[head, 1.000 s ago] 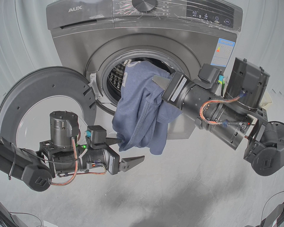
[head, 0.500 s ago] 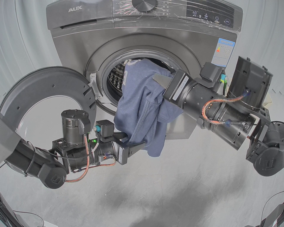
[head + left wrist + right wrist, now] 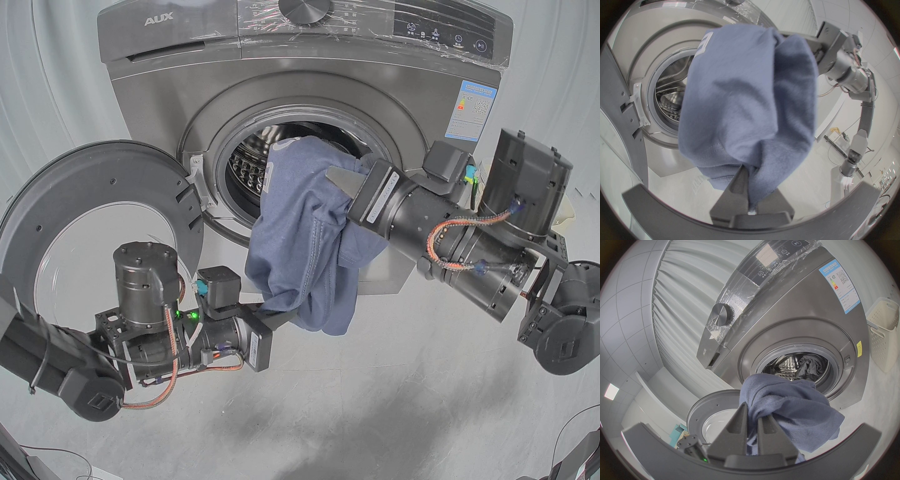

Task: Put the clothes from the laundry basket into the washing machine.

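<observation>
The right hand [image 3: 337, 177] is clenched on an upper fold of the dark blue cotton shirt [image 3: 304, 237] and holds it at the mouth of the grey front-loading washing machine [image 3: 187, 81]. The perforated steel drum [image 3: 248, 170] lies straight ahead of that hand's fingertips, just past the cloth. A dark crumpled garment [image 3: 812, 364] lies deep inside it.

The left hand [image 3: 753, 187] is clenched as well, pinching the bottom hem of the same shirt. It sits well below the right hand, lower than the opening's rim. The round door [image 3: 81, 187] stands swung open above the left hand, on the side away from the right hand. The cream perforated plastic laundry basket [image 3: 882, 330] stands beside the machine on the right arm's side, behind the right hand.

The coming move turns on how the shirt lies against the opening. Its long axis runs nearly upright, from the right hand down to the left. The drum, though, opens forward from the right hand, so most of the cloth hangs outside, below the lip.

The right hand is much nearer the opening and looks best placed to lead the top fold in. The left hand would likely need to bring the hem up and forward, towards the right hand. Otherwise the tail may drape over the rim or trail out when the hands let go.
</observation>
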`<state>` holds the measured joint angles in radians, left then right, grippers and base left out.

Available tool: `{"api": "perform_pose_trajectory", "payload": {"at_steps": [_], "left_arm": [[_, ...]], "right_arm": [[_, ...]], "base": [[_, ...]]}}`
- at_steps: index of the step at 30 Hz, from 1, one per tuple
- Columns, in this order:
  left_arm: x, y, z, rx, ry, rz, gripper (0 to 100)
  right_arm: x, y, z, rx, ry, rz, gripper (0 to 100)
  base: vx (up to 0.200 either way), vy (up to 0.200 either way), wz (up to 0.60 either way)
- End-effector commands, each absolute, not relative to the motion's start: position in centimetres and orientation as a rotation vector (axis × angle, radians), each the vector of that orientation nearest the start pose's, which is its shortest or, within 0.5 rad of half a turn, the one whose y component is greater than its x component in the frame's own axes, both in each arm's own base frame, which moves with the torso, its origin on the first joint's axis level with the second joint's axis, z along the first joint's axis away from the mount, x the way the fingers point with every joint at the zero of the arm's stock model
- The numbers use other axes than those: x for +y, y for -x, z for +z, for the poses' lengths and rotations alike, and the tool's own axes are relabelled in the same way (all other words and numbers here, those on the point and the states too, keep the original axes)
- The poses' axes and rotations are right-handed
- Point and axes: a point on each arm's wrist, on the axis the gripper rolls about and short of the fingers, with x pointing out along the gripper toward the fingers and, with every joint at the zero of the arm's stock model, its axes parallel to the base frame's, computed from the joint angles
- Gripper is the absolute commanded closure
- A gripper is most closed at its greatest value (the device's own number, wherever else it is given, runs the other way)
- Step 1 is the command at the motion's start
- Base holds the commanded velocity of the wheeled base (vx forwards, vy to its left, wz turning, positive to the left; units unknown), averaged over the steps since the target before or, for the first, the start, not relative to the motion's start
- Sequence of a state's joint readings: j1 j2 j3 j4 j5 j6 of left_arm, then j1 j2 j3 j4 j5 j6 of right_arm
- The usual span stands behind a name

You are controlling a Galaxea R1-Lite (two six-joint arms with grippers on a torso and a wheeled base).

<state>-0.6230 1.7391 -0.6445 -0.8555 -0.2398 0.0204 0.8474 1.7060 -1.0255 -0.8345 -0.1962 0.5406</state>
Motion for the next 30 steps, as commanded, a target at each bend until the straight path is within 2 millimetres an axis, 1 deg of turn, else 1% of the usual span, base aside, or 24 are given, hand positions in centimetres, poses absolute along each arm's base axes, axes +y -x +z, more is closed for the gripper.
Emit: {"api": "perform_pose_trajectory", "payload": {"at_steps": [1, 2, 4, 6, 7, 8, 9, 10, 11, 12, 13, 14, 15, 17, 19, 20, 21, 23, 27, 30], "left_arm": [[-17.1, -20.9, 16.7, 0.185, -0.06, -0.904, 100], [-17.0, -20.7, 16.8, 0.179, -0.059, -0.906, 100], [-16.7, -20.2, 17.4, 0.155, -0.052, -0.912, 100], [-16.3, -19.7, 18.2, 0.131, -0.047, -0.913, 100], [-16.3, -19.7, 18.3, 0.13, -0.047, -0.913, 100], [-15.8, -19.5, 19.1, 0.099, -0.04, -0.905, 100], [-15.7, -19.5, 19.5, 0.083, -0.034, -0.907, 100], [-15.7, -19.5, 19.5, 0.083, -0.034, -0.907, 100], [-15.7, -19.6, 20.6, 0.05, -0.01, -0.902, 100], [-15.7, -19.6, 20.6, 0.05, -0.01, -0.902, 100], [-15.8, -19.6, 21.4, 0.032, 0.026, -0.897, 100], [-15.8, -19.6, 21.4, 0.029, 0.032, -0.897, 100], [-16.0, -19.8, 22.0, 0.008, 0.052, -0.895, 100], [-16.1, -20.0, 22.3, -0.002, 0.062, -0.875, 100], [-16.1, -20.2, 22.6, -0.013, 0.08, -0.851, 100], [-16.1, -20.2, 22.6, -0.016, 0.085, -0.848, 100], [-16.1, -20.2, 22.8, -0.035, 0.111, -0.848, 100], [-16.0, -20.1, 23.2, -0.065, 0.137, -0.847, 100], [-15.9, -19.9, 23.6, -0.092, 0.145, -0.844, 100], [-15.7, -19.8, 23.8, -0.098, 0.148, -0.832, 100]], "right_arm": [[24.0, -21.8, 25.4, 0.068, -0.58, 0.673, 100], [24.1, -21.7, 25.3, 0.072, -0.578, 0.675, 0], [24.1, -21.8, 25.2, 0.064, -0.579, 0.679, 0], [24.3, -21.9, 24.1, 0.08, -0.549, 0.689, 0], [24.2, -21.9, 24.0, 0.082, -0.546, 0.689, 0], [23.9, -21.7, 22.7, 0.118, -0.491, 0.699, 0], [23.7, -21.6, 21.9, 0.133, -0.446, 0.703, 0], [23.7, -21.6, 21.9, 0.133, -0.446, 0.703, 0], [23.3, -21.4, 20.2, 0.151, -0.347, 0.701, 0], [23.3, -21.4, 20.2, 0.151, -0.347, 0.701, 0], [23.1, -21.3, 19.0, 0.142, -0.268, 0.705, 0], [23.1, -21.3, 18.9, 0.14, -0.26, 0.706, 0], [22.9, -21.6, 18.4, 0.114, -0.244, 0.697, 0], [22.4, -21.9, 18.1, 0.099, -0.24, 0.68, 0], [21.3, -22.3, 17.2, 0.113, -0.22, 0.654, 0], [21.1, -22.2, 16.9, 0.121, -0.209, 0.654, 0], [20.4, -22.2, 16.2, 0.143, -0.176, 0.652, 0], [19.7, -22.1, 15.4, 0.166, -0.154, 0.651, 0], [18.9, -22.3, 14.9, 0.161, -0.15, 0.641, 0], [18.8, -22.4, 14.9, 0.156, -0.151, 0.641, 0]], "base": [[0.0, 0.0, 0.0], [0.0, 0.0, 0.0], [0.0, 0.0, 0.0], [0.0, 0.0, 0.0], [0.0, 0.0, 0.0], [0.0, 0.0, 0.0], [0.0, 0.0, 0.0], [0.0, 0.0, 0.0], [0.0, 0.0, 0.0], [0.0, 0.0, 0.0], [0.0, 0.0, 0.0], [0.0, 0.0, 0.0], [0.0, 0.0, 0.0], [0.0, 0.0, 0.0], [0.0, 0.0, 0.0], [0.0, 0.0, 0.0], [0.0, 0.0, 0.0], [0.0, 0.0, 0.0], [0.0, 0.0, 0.0], [0.0, 0.0, 0.0]]}}
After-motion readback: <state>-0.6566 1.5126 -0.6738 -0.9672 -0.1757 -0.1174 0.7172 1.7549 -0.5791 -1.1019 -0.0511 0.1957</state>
